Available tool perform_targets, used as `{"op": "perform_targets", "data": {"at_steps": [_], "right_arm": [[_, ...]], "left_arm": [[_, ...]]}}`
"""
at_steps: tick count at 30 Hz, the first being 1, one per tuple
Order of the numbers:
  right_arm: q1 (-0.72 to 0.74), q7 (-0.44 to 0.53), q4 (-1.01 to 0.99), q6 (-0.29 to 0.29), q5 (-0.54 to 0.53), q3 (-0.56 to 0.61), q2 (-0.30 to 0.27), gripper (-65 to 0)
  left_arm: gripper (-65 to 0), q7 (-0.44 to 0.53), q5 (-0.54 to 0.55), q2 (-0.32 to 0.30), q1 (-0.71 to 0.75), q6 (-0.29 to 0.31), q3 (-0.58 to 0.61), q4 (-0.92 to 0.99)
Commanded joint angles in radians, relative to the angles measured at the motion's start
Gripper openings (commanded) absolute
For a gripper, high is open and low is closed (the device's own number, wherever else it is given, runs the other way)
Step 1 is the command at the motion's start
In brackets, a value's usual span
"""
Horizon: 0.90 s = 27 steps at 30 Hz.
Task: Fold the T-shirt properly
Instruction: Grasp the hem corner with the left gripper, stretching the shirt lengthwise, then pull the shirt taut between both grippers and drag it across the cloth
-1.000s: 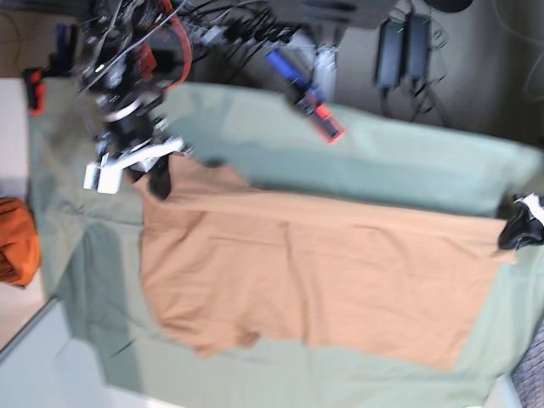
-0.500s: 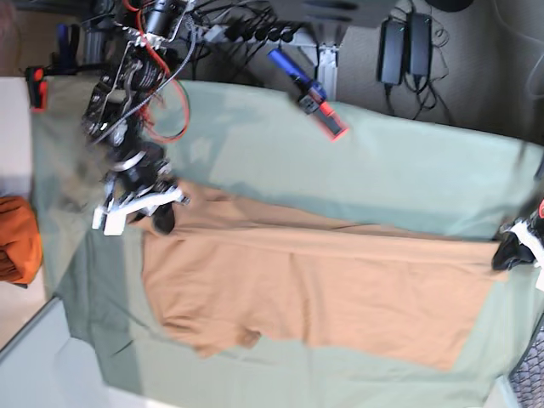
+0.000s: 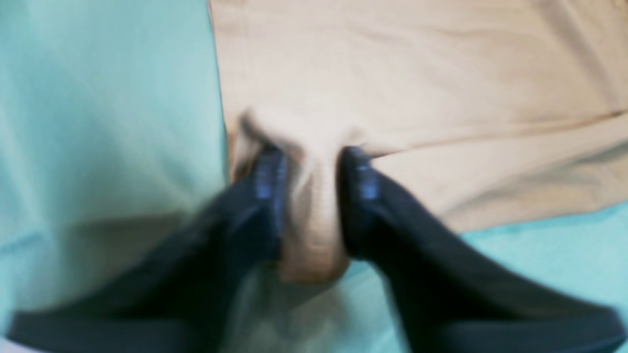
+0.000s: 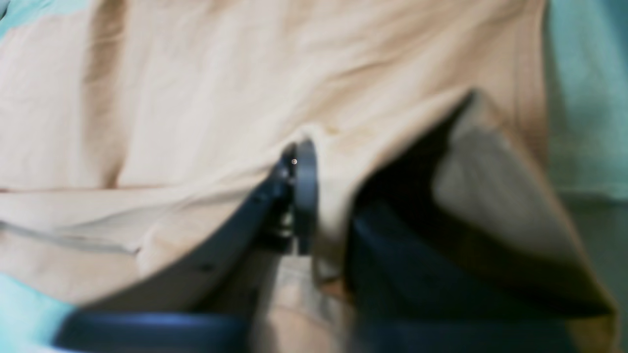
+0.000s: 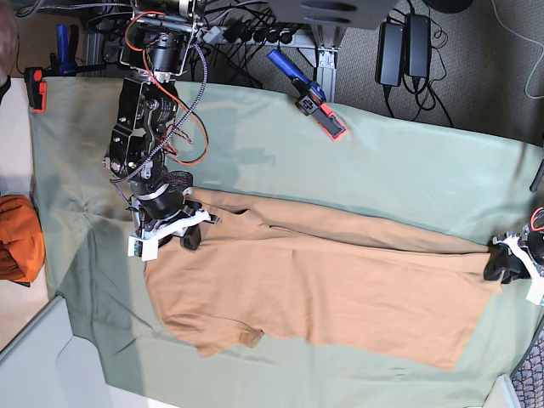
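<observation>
Your T-shirt (image 5: 323,285) lies flat on the green-covered worktop (image 5: 408,170), long axis running left to right across the base view. Left gripper (image 3: 311,169) jaws stand apart around a fabric fold; right gripper (image 4: 326,196) jaws pinch the left edge.

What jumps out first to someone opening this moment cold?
The tan T-shirt stretched long across the sage-green cloth sheet, a gripper at each end. The right gripper sits at the base view's left end, the left gripper at its right, both with fabric between the fingers. A vivid orange bunched cloth lies at the left edge.
</observation>
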<state>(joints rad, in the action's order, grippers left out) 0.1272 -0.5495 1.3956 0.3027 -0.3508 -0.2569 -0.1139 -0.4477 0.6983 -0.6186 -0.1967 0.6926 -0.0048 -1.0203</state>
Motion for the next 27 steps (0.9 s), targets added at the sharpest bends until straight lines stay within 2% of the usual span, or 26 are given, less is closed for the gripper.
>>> {"op": "perform_targets", "data": {"at_steps": [1, 3, 5, 9, 16, 20, 27], "right_arm": [[0.016, 0.023, 0.014, 0.076, -0.002, -0.002, -0.007, -47.4], [0.016, 0.023, 0.014, 0.076, 0.004, -0.002, -0.008, -33.7], [0.016, 0.014, 0.014, 0.076, 0.003, -0.003, -0.007, -26.3], [0.013, -0.054, 0.041, 0.076, -0.026, -0.011, -0.007, -26.0], [-0.016, -0.138, 0.168, 0.076, -0.080, -0.141, -0.007, -26.0], [-0.034, -0.137, 0.167, 0.076, -0.085, -0.232, -0.008, -26.0], [-0.114, -0.139, 0.159, 0.076, -0.140, -0.338, -0.008, -26.0]], "left_arm": [[-34.2, 0.021, 0.016, -0.024, -0.021, 0.006, -0.008, -0.010], [-27.3, 0.021, 0.018, -0.024, -0.022, 0.006, -0.007, -0.009], [-26.8, 0.008, 0.023, -0.024, -0.021, 0.006, -0.008, -0.009], [-26.8, -0.063, 0.043, -0.027, -0.021, 0.006, -0.036, -0.009], [-26.8, -0.235, 0.242, -0.038, -0.013, 0.006, -0.229, -0.009], [-26.8, -0.241, 0.259, -0.052, 0.000, 0.006, -0.231, -0.009], [-26.8, -0.236, 0.274, -0.036, 0.052, 0.006, -0.231, -0.009]]}}
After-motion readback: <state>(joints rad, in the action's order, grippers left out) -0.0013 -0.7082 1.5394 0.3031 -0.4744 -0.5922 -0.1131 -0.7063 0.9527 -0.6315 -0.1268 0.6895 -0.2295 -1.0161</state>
